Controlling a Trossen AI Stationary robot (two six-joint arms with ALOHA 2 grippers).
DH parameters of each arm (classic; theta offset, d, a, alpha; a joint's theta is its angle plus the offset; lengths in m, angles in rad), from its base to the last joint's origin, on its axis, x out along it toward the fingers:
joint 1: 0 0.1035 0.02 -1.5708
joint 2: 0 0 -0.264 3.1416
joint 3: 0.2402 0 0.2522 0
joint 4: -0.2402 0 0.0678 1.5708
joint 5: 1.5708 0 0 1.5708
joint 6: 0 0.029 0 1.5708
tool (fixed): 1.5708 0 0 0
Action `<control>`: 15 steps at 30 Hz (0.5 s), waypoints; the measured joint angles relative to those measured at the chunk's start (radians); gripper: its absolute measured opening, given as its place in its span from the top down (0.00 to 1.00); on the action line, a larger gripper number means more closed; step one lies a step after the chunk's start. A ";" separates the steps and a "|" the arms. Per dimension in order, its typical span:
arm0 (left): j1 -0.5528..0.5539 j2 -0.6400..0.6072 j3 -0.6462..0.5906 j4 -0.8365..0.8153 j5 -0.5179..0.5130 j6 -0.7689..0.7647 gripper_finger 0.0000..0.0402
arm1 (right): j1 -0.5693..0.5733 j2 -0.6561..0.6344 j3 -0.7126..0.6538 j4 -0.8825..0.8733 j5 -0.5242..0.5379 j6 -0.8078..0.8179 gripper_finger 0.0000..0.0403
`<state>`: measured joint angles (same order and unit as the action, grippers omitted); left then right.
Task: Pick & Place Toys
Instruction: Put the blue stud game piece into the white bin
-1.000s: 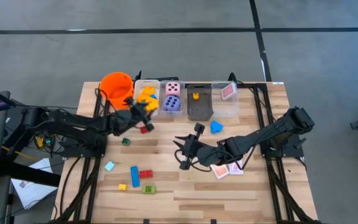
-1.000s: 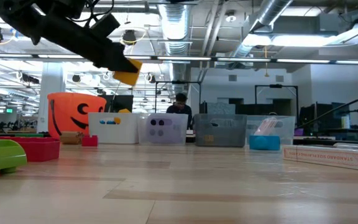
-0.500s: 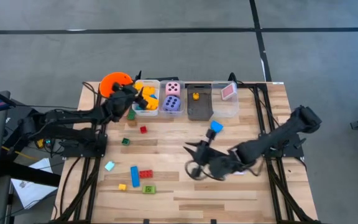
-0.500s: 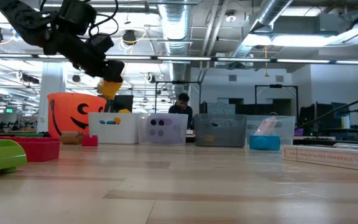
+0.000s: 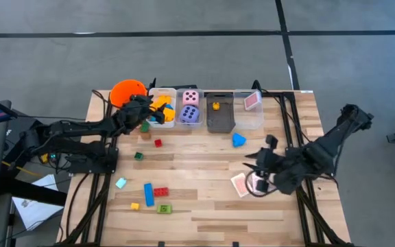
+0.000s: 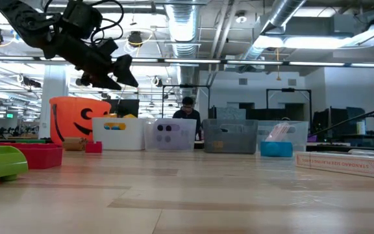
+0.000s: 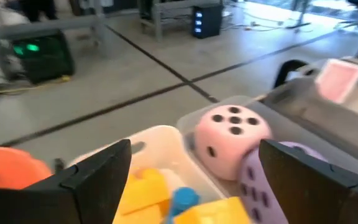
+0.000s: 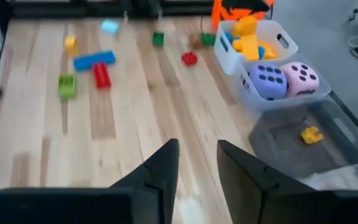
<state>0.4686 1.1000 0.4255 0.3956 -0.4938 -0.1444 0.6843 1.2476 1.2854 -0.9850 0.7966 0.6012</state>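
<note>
**Left end effector open over the block bin, right arm raised near the cards**

My left arm reaches from the surface's left edge toward the far edge, and the left end effector (image 5: 147,112) hangs with its fingers spread wide and empty above the first clear bin (image 5: 169,121), just beside the orange bucket (image 5: 125,90). In that bin I see a heap of yellow blocks (image 5: 160,104) with some blue among them; I cannot count them.

My right arm comes in from the surface's right edge, folded at the elbow, with the right end effector (image 5: 258,162) over the surface right of centre. Its fingers (image 8: 160,163) stand a small way apart with nothing between them.

Along the far edge I count four bins. The second one (image 5: 189,122) holds two dice, a pink die (image 5: 191,97) and a purple die (image 5: 190,114), touching. The third, a grey bin (image 5: 219,125), holds one small yellow piece (image 5: 215,106). The fourth bin (image 5: 249,123), clear, holds one pink card (image 5: 252,101).

Loose on the surface I count nine blocks: two red ones (image 5: 158,143) (image 5: 161,191), three green ones (image 5: 138,156) (image 5: 145,127) (image 5: 164,208), one long blue bar (image 5: 149,193), one light blue block (image 5: 121,182), one small yellow block (image 5: 134,205) and one brown block, all in the left half. One blue piece (image 5: 238,140) lies near the grey bin. One pink-white card (image 5: 240,184) lies just beside the right end effector.
</note>
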 joint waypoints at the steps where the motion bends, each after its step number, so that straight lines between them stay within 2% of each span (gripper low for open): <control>1: -0.006 0.000 0.000 0.000 0.017 -0.019 0.15 | 0.020 -0.010 0.000 -0.026 0.001 -0.009 0.71; 4: -0.031 0.000 0.000 0.000 0.080 -0.060 0.16 | 0.073 -0.035 0.000 -0.065 0.039 -0.029 0.68; 8: -0.079 0.000 0.000 0.001 0.167 -0.105 0.17 | 0.124 -0.039 -0.043 -0.064 0.190 -0.030 0.62; 11: -0.128 0.000 0.000 0.002 0.213 -0.125 0.18 | 0.130 -0.050 -0.176 0.021 0.271 0.009 0.58; 15: -0.200 0.000 -0.001 0.010 0.221 -0.126 0.18 | 0.101 -0.081 -0.450 0.239 0.277 0.111 0.53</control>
<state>0.2684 1.1000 0.4248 0.4056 -0.2733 -0.2703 0.7853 1.1667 0.8356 -0.7459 1.0739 0.7125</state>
